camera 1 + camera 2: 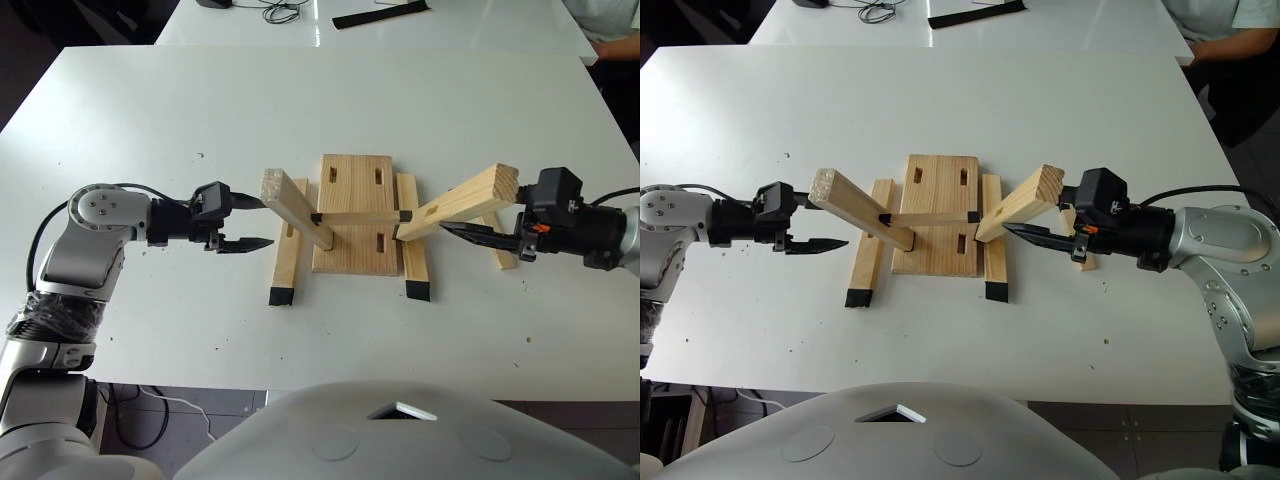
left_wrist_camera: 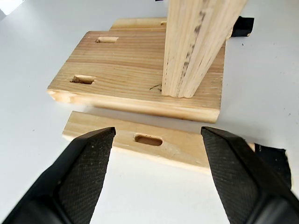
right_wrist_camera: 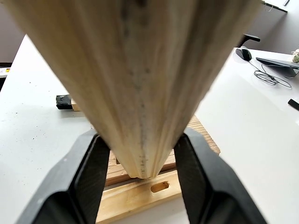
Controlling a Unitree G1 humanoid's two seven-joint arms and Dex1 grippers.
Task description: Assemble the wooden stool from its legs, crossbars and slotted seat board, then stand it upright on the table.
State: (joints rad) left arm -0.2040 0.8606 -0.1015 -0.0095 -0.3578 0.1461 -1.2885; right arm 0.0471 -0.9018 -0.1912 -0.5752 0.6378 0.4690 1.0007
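The slotted seat board (image 1: 352, 182) lies flat at the table's middle. The left leg stands in it and the right leg is held just off its right edge, both leaning outward, with a thin crossbar (image 1: 355, 215) between them. My right gripper (image 3: 142, 140) is shut on the right leg (image 1: 465, 200), one finger on each side of it. My left gripper (image 1: 262, 222) is open just left of the left leg (image 1: 295, 207) and touches nothing. Between its fingers, lower down, lies a loose slotted leg (image 2: 149, 140) flat on the table.
Another loose leg (image 1: 412, 255) with a black end lies right of the board, and a third (image 1: 500, 250) lies under my right gripper. The white table (image 1: 150, 120) has free room all round. A second table behind carries cables (image 1: 285, 10) and a black strip (image 1: 380, 14).
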